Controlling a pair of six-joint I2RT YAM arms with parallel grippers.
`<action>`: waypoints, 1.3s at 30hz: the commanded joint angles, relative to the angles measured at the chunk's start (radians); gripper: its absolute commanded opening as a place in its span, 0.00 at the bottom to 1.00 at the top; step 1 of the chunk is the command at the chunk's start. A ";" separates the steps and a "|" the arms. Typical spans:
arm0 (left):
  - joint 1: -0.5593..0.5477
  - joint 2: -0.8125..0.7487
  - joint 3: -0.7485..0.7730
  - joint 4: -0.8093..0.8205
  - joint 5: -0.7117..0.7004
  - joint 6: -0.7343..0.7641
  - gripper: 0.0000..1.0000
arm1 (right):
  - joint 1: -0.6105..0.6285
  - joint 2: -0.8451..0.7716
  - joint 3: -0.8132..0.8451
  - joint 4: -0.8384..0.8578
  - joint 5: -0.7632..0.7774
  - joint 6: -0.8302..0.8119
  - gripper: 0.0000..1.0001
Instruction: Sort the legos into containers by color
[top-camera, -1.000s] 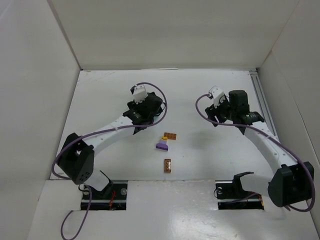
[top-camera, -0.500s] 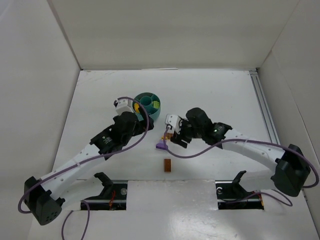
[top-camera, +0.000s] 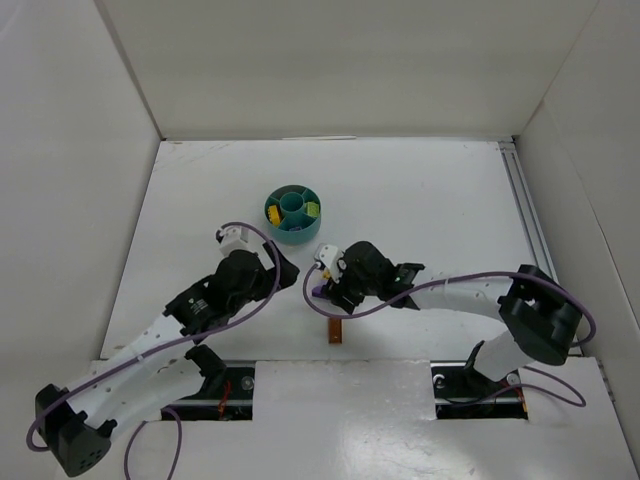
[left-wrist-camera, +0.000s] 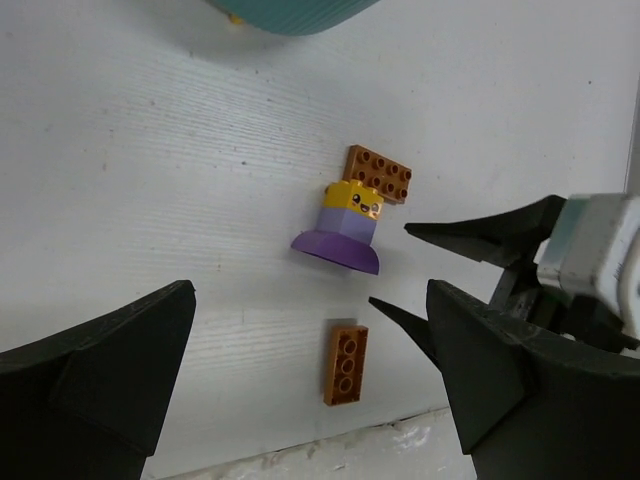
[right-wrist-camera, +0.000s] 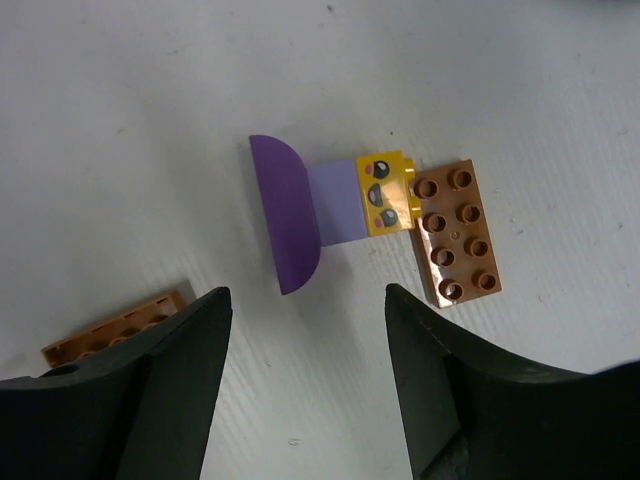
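Observation:
A purple piece (right-wrist-camera: 290, 215) with a yellow face brick (right-wrist-camera: 385, 193) lies on its side on the white table, touching a brown eight-stud brick (right-wrist-camera: 455, 232). A narrow brown brick (left-wrist-camera: 345, 363) lies nearer the front edge. My right gripper (right-wrist-camera: 305, 390) is open and empty, hovering just above the purple piece (top-camera: 317, 291). My left gripper (left-wrist-camera: 310, 400) is open and empty, left of these pieces (top-camera: 288, 268). The teal dish (top-camera: 293, 228) stands behind them and holds small yellow bricks (top-camera: 312, 209).
White walls enclose the table on the left, back and right. The two grippers are close together near the middle front. The table's front edge (left-wrist-camera: 330, 455) runs just beyond the narrow brown brick (top-camera: 336, 330).
My left arm has drawn back toward the front, uncovering the teal dish. My right arm has swung from the far right to the middle and now hangs over the purple piece.

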 joint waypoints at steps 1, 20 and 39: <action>-0.004 -0.004 -0.041 0.090 0.088 0.023 0.99 | 0.006 -0.001 -0.016 0.102 0.060 0.061 0.68; -0.317 0.639 0.133 0.294 -0.183 0.193 0.99 | -0.345 -0.420 -0.142 -0.255 -0.029 0.001 0.71; -0.364 0.845 0.238 0.195 -0.258 0.225 0.76 | -0.534 -0.464 -0.151 -0.275 -0.159 -0.105 0.71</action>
